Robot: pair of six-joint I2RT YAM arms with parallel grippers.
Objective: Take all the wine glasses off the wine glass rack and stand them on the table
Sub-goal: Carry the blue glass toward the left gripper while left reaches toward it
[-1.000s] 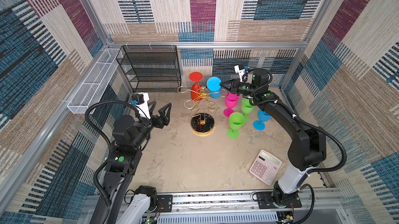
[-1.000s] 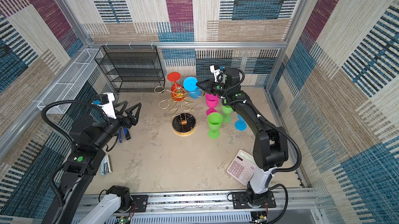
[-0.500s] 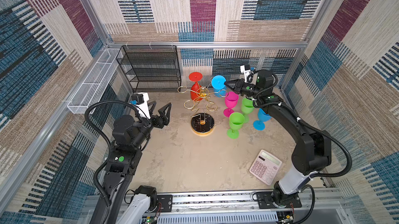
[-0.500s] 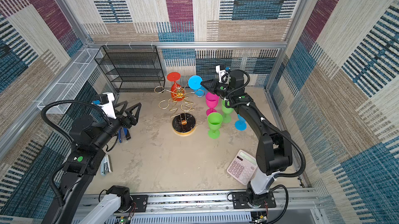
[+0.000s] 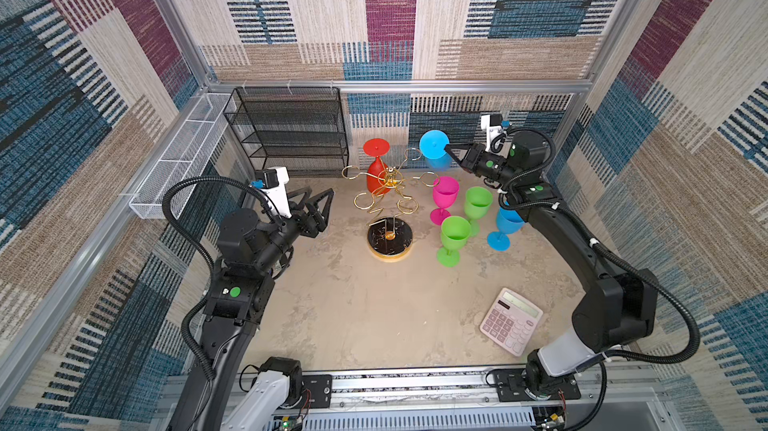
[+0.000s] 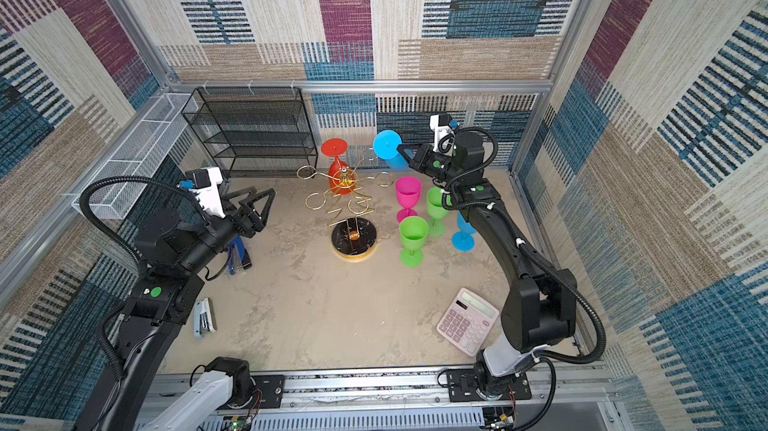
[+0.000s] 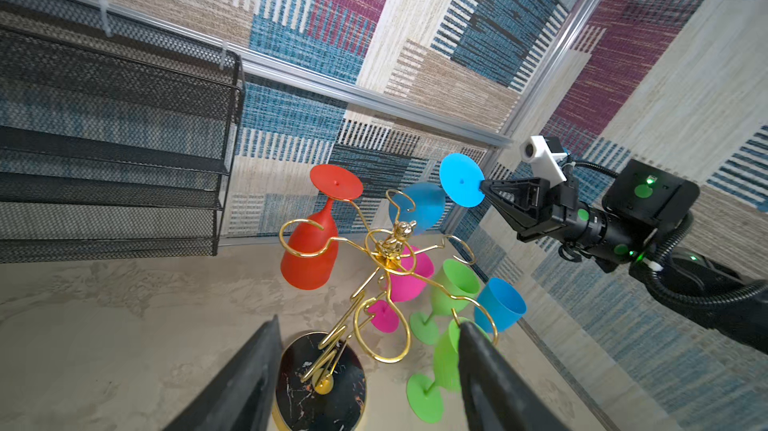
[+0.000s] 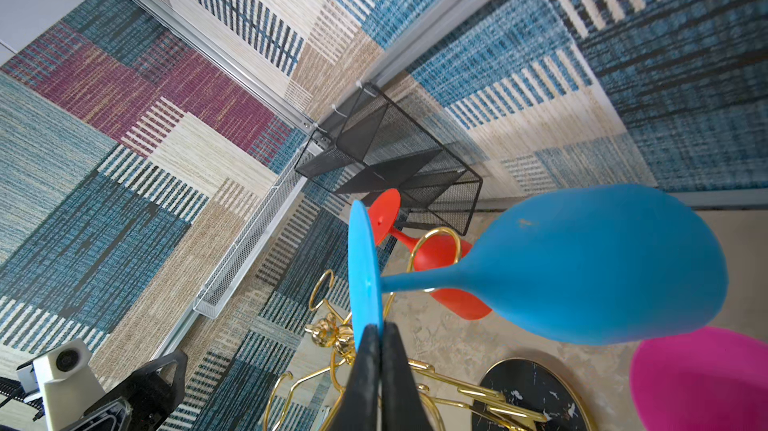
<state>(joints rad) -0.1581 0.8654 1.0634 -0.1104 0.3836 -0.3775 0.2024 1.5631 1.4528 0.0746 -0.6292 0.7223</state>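
The gold wire wine glass rack (image 5: 386, 200) (image 6: 347, 196) (image 7: 386, 266) stands mid-table on its round black base (image 5: 390, 237). A red wine glass (image 5: 376, 167) (image 6: 336, 158) (image 7: 309, 254) hangs upside down from a far loop. My right gripper (image 5: 448, 150) (image 6: 401, 149) (image 8: 378, 327) is shut on the foot disc of a blue wine glass (image 5: 434, 150) (image 6: 386, 145) (image 8: 582, 266). It holds the glass in the air just right of the rack, and the stem looks clear of the nearest loop. My left gripper (image 5: 320, 196) (image 6: 259, 196) (image 7: 369, 323) is open and empty, left of the rack.
A pink glass (image 5: 444, 196), two green glasses (image 5: 478, 204) (image 5: 454, 237) and another blue glass (image 5: 505, 225) stand right of the rack, under the right arm. A calculator (image 5: 510, 321) lies front right. A black mesh shelf (image 5: 291, 129) and a white mesh basket (image 5: 178, 163) line the back left.
My right gripper has carried the blue glass to the right, away from the rack's loops. The left arm has moved slightly.
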